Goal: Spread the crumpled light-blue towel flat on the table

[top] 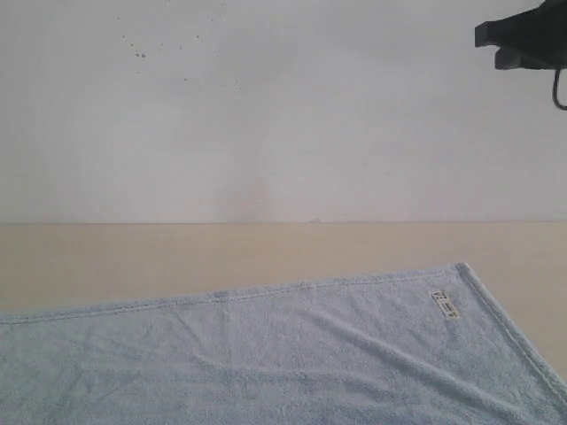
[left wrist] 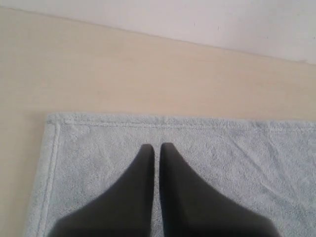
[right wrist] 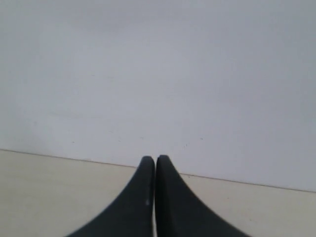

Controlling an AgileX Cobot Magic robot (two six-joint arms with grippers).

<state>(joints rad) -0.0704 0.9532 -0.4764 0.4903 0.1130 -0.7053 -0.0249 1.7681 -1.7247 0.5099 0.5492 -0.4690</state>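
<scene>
Flat on tabletop (top: 177, 252): towel (top: 266, 354), faint creases. White tag (top: 446, 305) near its far right corner; print unreadable. Over a towel corner, left fingers (left wrist: 140, 182) pressed together, empty. Raised, right fingers (right wrist: 143, 192) together, empty.

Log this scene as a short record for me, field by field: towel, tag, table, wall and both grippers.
towel: light blue, spread on the table, only shallow creases
tag: white, near the towel's far right corner in the exterior view
table: beige, bare strip behind the towel
wall: white, a few dark specks
left gripper: shut, empty, over the towel near a hemmed corner
right gripper: shut, empty, high off the table, facing the wall
</scene>
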